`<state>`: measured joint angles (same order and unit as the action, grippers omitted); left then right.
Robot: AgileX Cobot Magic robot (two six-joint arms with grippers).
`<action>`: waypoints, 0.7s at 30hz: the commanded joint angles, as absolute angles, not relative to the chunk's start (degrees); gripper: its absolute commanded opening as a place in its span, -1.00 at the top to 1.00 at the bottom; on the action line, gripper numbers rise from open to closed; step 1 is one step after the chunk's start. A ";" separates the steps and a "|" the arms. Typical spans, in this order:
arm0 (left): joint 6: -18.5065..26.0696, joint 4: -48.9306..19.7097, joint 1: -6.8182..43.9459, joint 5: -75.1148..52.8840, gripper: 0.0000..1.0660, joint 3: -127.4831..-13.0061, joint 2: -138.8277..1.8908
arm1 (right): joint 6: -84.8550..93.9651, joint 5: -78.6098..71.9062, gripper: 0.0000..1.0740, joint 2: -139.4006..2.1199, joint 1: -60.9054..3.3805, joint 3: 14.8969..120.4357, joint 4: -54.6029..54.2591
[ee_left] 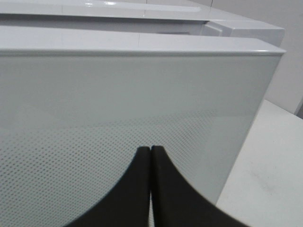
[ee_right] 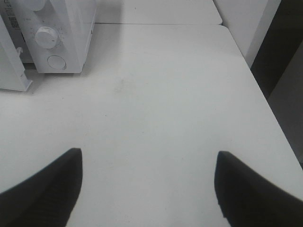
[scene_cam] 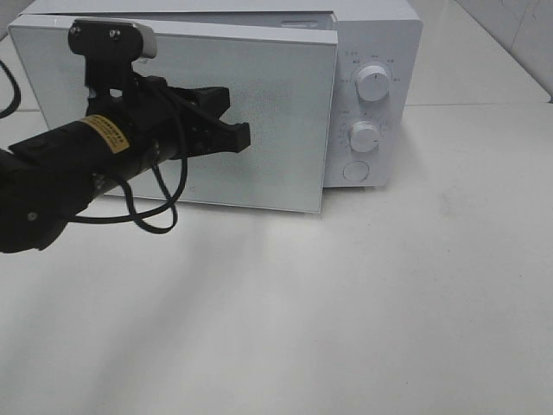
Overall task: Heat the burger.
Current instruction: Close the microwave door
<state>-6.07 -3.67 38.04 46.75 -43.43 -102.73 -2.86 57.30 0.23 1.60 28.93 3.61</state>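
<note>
Black left arm (scene_cam: 69, 164) reaches in at the microwave's (scene_cam: 380, 52) left front, a looped cable (scene_cam: 155, 216) hanging under it. The left gripper (scene_cam: 243, 136) has its fingers (ee_left: 142, 189) pressed together with nothing between them, tips right at the dotted white door (scene_cam: 276, 112); actual contact can't be confirmed. The door stands slightly ajar, its right edge out from the microwave body. Right of the door are the upper knob (scene_cam: 372, 82), the lower knob (scene_cam: 365, 137) and a round button (scene_cam: 356, 171) below them. The white table (scene_cam: 389, 303) runs on right of the microwave. The right gripper (ee_right: 149, 189) hangs over that table, right of the microwave, fingers spread wide and holding nothing. The burger shows in no view and the door hides the microwave's inside, so its place can't be told.
</note>
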 commanded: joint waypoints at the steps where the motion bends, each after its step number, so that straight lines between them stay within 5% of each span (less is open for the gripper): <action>1: -5.33 -6.13 39.13 47.04 1.00 -47.15 -104.79 | -2.35 56.95 -0.42 1.78 1.95 28.59 3.38; 21: -5.33 -7.16 39.59 40.51 1.00 -63.83 -116.02 | -2.41 56.95 -0.42 1.78 1.95 28.59 3.38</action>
